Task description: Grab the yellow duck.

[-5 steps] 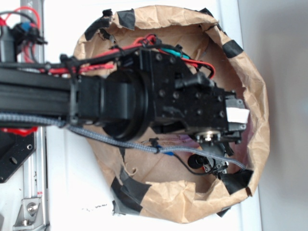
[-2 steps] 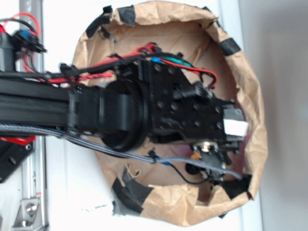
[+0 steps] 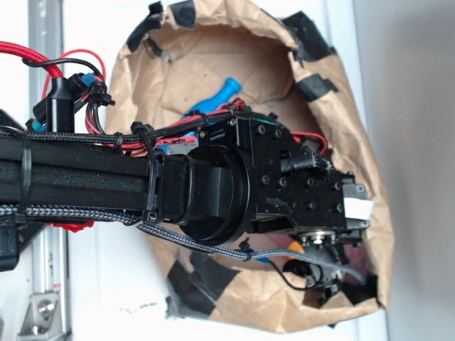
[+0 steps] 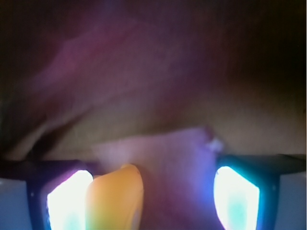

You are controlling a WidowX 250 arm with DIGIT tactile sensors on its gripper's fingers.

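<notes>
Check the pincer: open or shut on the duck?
Open. In the wrist view the yellow duck sits beside one finger, with a gap to the other.

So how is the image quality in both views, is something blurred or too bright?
Wrist view: dim and soft, purple cast; the two fingers glare white-cyan; the yellow duck beside the left one is blurred. Exterior view: bright and fairly sharp, though the arm shades the paper bag and hides the gripper's tips; a blue bottle shows clearly.
</notes>
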